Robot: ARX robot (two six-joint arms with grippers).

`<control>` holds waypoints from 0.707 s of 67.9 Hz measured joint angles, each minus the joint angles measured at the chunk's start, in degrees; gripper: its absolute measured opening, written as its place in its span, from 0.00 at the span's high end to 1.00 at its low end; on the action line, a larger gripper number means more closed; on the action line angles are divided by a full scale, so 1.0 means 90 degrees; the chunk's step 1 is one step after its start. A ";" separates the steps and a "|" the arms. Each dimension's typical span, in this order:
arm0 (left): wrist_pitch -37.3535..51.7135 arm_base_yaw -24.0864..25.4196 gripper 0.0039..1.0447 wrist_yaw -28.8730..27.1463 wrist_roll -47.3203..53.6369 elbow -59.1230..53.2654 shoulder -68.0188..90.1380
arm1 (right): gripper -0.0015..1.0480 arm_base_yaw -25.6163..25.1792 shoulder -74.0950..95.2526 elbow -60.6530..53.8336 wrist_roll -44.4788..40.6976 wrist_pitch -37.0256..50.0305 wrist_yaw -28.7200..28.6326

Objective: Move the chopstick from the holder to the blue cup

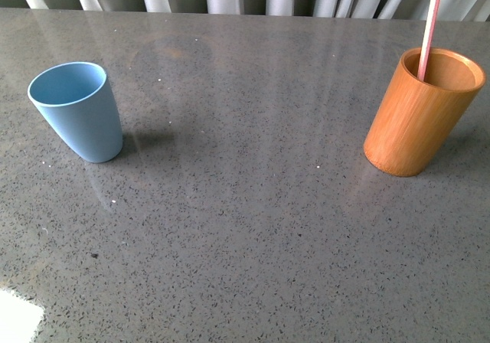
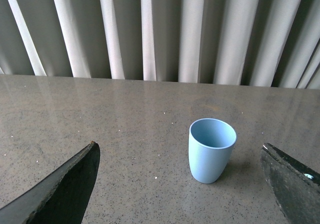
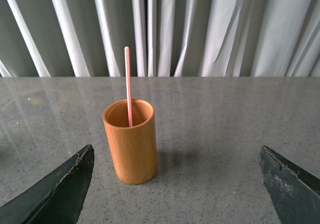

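At ten o'clock on the grey stone table [image 1: 245, 236], the blue cup [image 1: 76, 112] stands upright and empty. My left gripper [image 2: 178, 145] is spread wide in front of it, holding nothing. Bare tabletop keeps the cup well apart from the wooden holder [image 1: 419, 117] at two o'clock. There the chopstick [image 1: 431, 21] stands with its lower end hidden inside and its shaft leaning toward one o'clock, running out past the top of the front view. My right gripper [image 3: 176, 147] faces the holder with its jaws wide and nothing between them. A pale curtain [image 3: 210, 29] hangs behind at twelve o'clock.

I judge the chopstick to be light, stiff and smooth, so thin that it could slip or swivel in a loose pinch. The place to take it is the bare shaft above the holder's rim, squarely across its width. It then needs drawing up along its own lean until the hidden end clears. The cup looks light and narrow-footed, and so long a stick may tip it.
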 joint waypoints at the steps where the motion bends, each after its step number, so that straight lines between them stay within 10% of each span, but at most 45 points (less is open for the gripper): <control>1: 0.0000 0.0000 0.08 0.0000 0.0000 0.0000 0.0000 | 0.09 0.0000 0.0000 0.0000 0.0000 0.0000 0.0000; 48: 0.0000 0.0000 0.08 -0.0002 0.0000 0.0000 0.0000 | 0.09 0.0000 0.0000 0.0000 0.0000 0.0000 0.0000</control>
